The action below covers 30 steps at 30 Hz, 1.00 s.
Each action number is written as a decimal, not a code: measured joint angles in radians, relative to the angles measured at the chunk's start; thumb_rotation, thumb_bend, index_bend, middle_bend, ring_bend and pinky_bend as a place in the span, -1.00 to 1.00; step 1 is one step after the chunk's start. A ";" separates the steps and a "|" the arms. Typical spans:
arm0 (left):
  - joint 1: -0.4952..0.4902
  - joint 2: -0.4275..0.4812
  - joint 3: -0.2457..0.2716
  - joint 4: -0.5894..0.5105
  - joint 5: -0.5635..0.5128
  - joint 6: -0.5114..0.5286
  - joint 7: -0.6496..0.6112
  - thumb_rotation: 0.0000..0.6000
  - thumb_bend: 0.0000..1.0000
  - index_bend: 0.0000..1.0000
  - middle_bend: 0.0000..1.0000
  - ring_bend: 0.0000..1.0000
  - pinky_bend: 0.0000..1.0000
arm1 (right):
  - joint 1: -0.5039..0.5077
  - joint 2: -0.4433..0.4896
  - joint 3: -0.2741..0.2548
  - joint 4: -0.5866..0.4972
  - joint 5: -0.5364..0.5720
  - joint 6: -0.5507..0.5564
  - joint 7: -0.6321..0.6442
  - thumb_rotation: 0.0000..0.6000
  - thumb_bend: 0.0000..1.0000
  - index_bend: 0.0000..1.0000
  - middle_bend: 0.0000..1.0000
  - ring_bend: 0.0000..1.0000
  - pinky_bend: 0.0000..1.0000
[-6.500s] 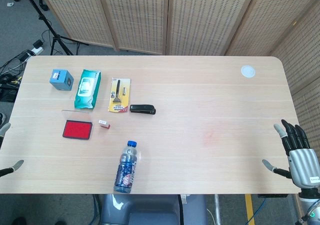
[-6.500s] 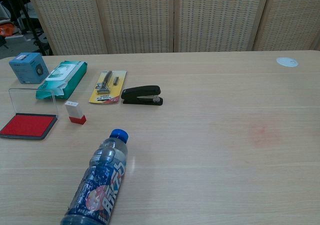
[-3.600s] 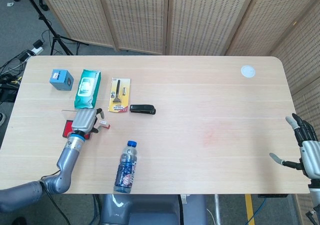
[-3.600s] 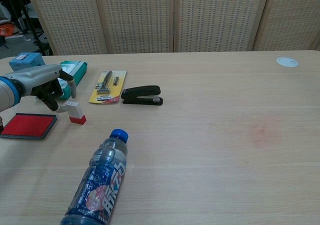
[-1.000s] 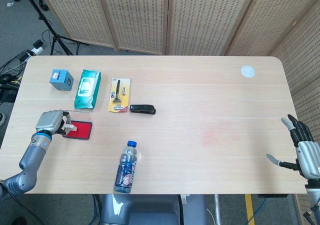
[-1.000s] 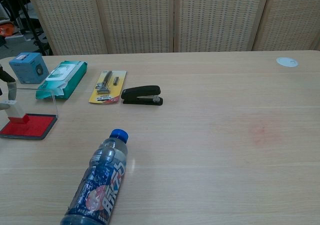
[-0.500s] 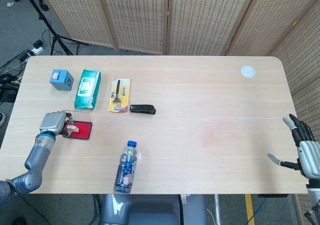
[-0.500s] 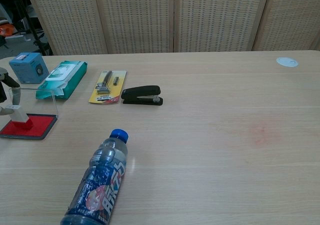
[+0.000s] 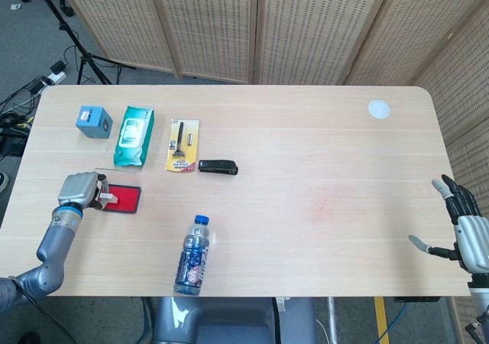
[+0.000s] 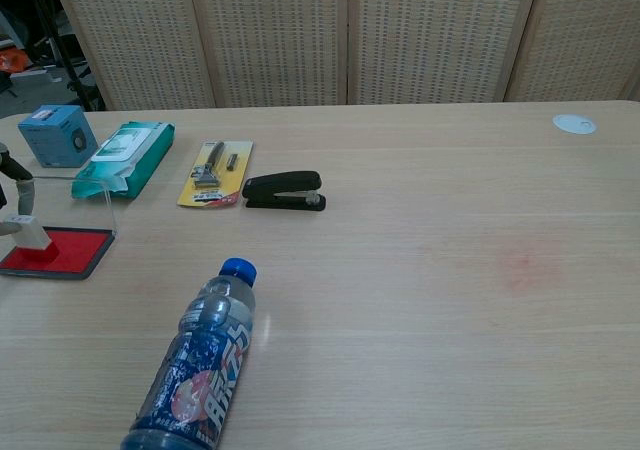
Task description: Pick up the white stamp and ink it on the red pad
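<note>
The red ink pad lies near the table's left edge, its clear lid standing open behind it. My left hand is at the pad's left end and pinches the white stamp, whose red base rests on the pad. In the chest view only fingertips show at the frame's left edge. At the table's right edge my right hand hovers with fingers apart, holding nothing.
A blue-capped water bottle lies on its side near the front edge. Behind the pad are a blue box, a green wipes pack, a yellow razor card and a black stapler. A white disc sits far right.
The left hand carried the stamp from beside the pad onto the red pad. Over the last half second stamp and hand shifted only slightly. The right hand stayed put.
</note>
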 measured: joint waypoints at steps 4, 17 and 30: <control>0.000 -0.006 0.002 0.012 0.001 -0.002 -0.001 1.00 -0.19 0.32 0.97 1.00 0.92 | 0.001 0.000 0.000 0.000 0.001 -0.002 0.001 1.00 -1.00 -1.00 -1.00 -1.00 -1.00; 0.006 -0.023 0.002 0.026 0.019 0.011 -0.008 1.00 -0.15 0.33 0.97 1.00 0.92 | 0.000 0.001 0.000 0.002 0.000 0.000 0.009 1.00 -1.00 -1.00 -1.00 -1.00 -1.00; 0.011 -0.054 -0.003 0.075 0.016 -0.017 -0.031 1.00 -0.15 0.33 0.97 1.00 0.92 | -0.001 0.001 0.000 0.004 0.001 0.001 0.014 1.00 -1.00 -1.00 -1.00 -1.00 -1.00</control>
